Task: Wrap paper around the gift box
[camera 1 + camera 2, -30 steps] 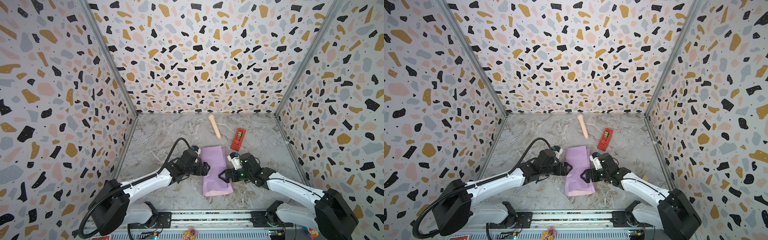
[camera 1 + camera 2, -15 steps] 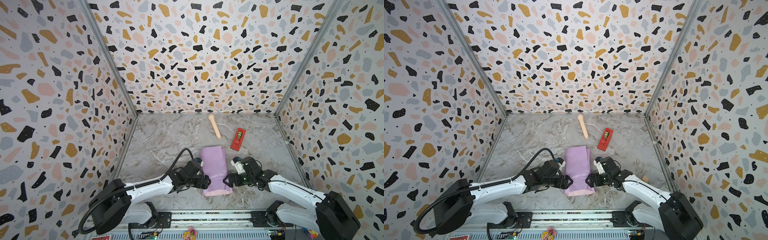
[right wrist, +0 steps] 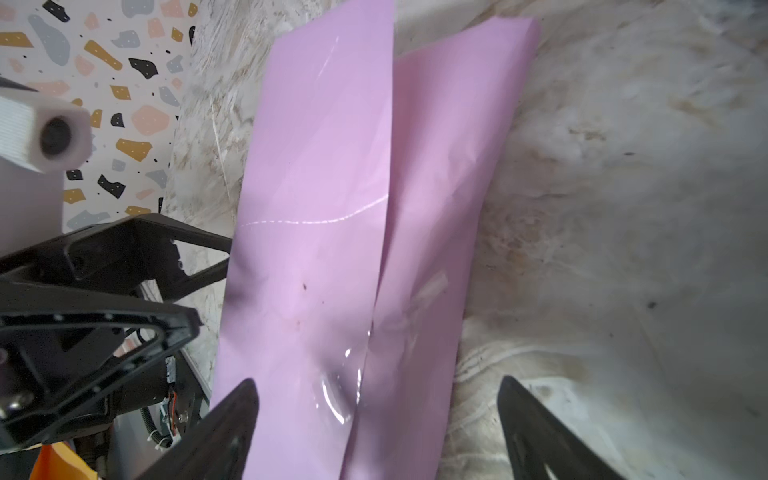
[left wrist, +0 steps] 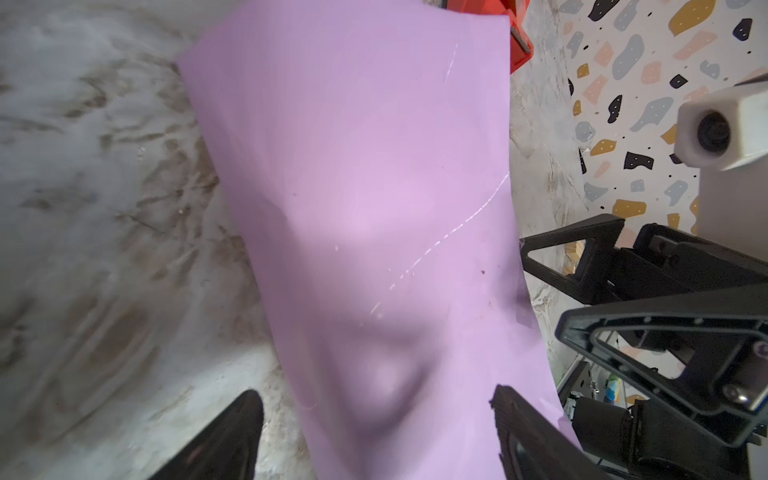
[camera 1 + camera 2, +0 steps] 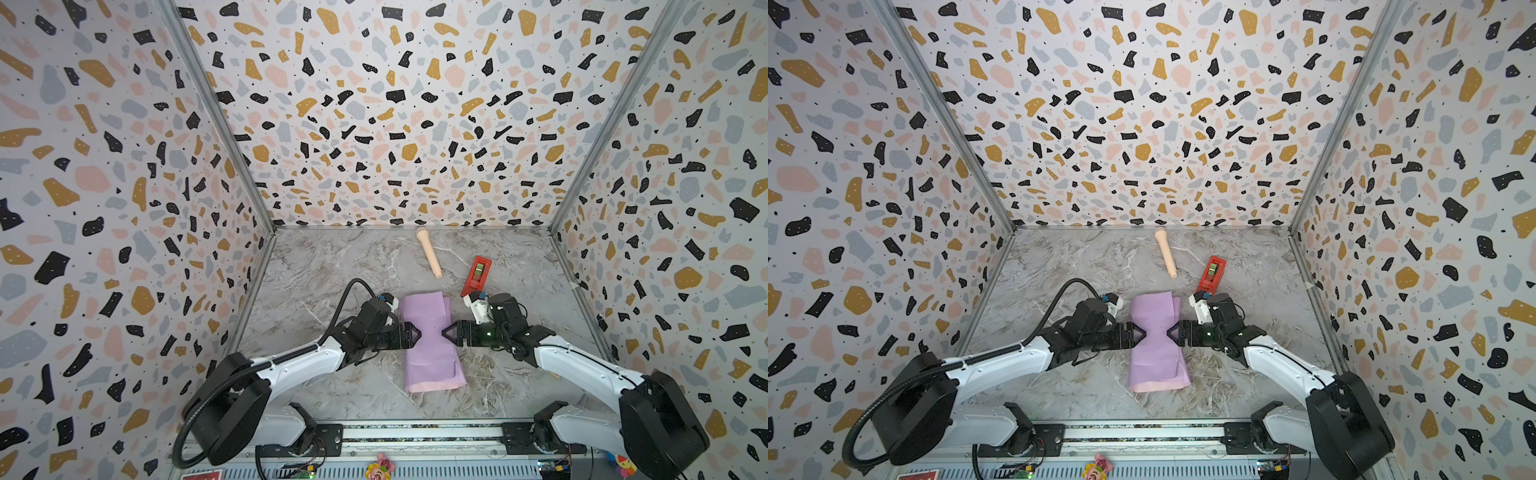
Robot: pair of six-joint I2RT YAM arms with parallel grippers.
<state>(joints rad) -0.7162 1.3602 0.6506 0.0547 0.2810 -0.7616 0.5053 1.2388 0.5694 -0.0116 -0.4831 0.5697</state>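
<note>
The paper (image 5: pixel 432 357) (image 5: pixel 1156 357) lies lengthwise on the marble floor, lilac face up, with a pale pink strip at its near end. It is folded over itself, and one flap overlaps the other (image 3: pixel 436 166). The gift box is hidden under it. My left gripper (image 5: pixel 415 334) (image 5: pixel 1140 332) hovers open over the paper's left side. My right gripper (image 5: pixel 446 332) (image 5: pixel 1172 331) hovers open over its right side. Each wrist view shows wide-open jaws (image 4: pixel 376 397) (image 3: pixel 378 384), one finger over the paper and the other over bare floor.
A beige toy microphone (image 5: pixel 428 253) lies near the back wall. A red tape dispenser (image 5: pixel 476 272) sits just behind my right wrist. Speckled walls close the left, right and back sides, and a metal rail (image 5: pixel 415 432) runs along the front.
Both grippers went toward the paper's near end, then came back to its middle. They now hover open over both sides of the paper. Both sets of jaws have narrowed slightly.
</note>
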